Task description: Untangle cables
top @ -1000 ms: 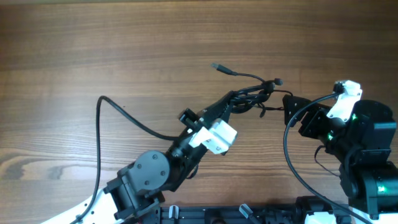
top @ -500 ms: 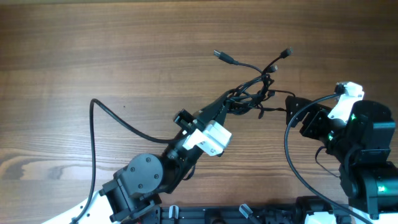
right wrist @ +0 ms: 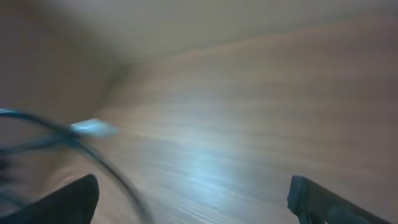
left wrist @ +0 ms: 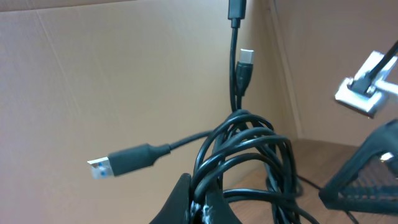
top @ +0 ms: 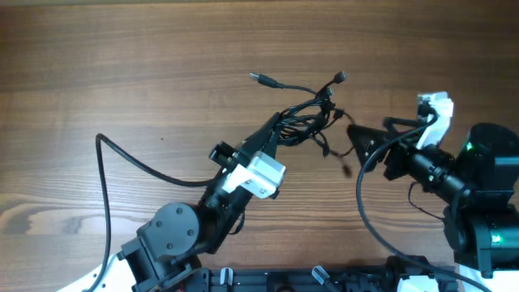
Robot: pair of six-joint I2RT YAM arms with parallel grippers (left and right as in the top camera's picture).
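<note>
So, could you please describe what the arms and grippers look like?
Both arms are black. The left arm has a round joint housing, a white wrist block and a thick black cable. The right arm shows a green light and a white wrist piece.

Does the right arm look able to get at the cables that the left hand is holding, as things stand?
Probably yes: the open right hand points at the cables from nearby, with nothing between them; the left hand grips the opposite side.

Brown wood-grain table (top: 122, 65), soft glare
</note>
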